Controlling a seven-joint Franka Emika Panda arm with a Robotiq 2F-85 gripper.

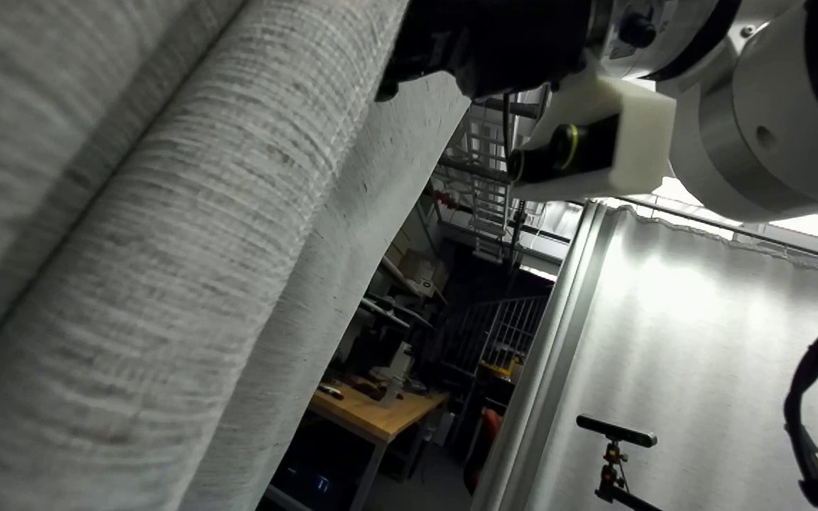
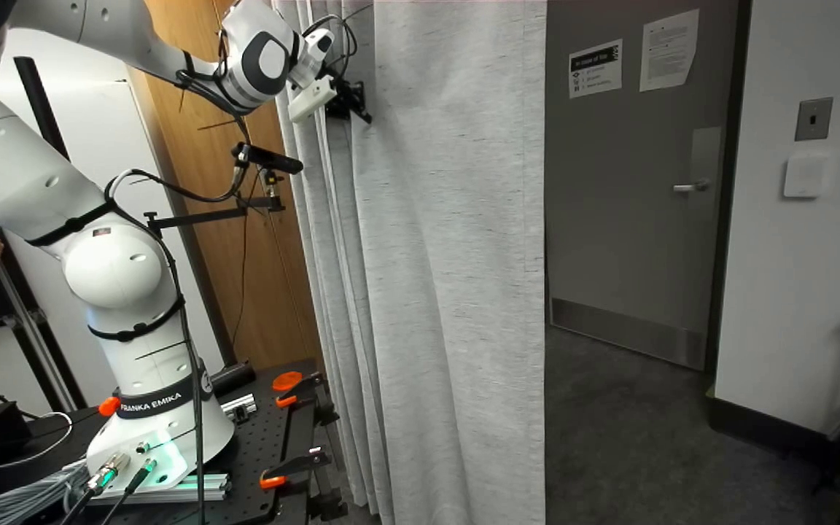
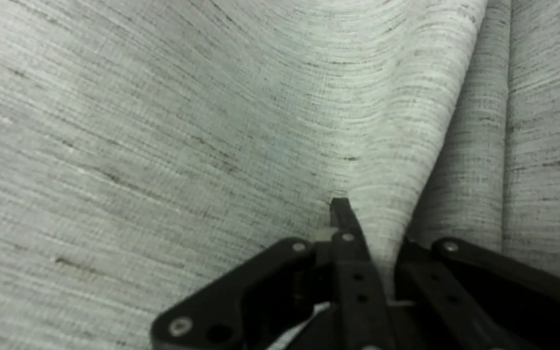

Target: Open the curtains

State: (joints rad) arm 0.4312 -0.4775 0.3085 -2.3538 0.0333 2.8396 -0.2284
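Observation:
The curtains show as light-grey streaked fabric with long folds. In an exterior view the curtain panel (image 2: 456,255) hangs beside the arm, its right edge in front of a grey doorway. In an exterior view the curtain (image 1: 189,213) fills the left side close up, and a further pale panel (image 1: 664,355) hangs at the right. My black gripper (image 2: 353,102) is at the upper part of the curtain, touching it. In the wrist view, my gripper (image 3: 376,226) has a fold of the curtain (image 3: 396,170) pinched between its fingers. The right fingertip is hidden behind the fold.
A camera on a bracket (image 2: 267,159) stands beside the arm below the gripper. Orange-handled clamps (image 2: 285,477) sit on the black base table's edge. A closed grey door (image 2: 631,182) is at the right. A wooden desk (image 1: 395,419) shows through the gap between panels.

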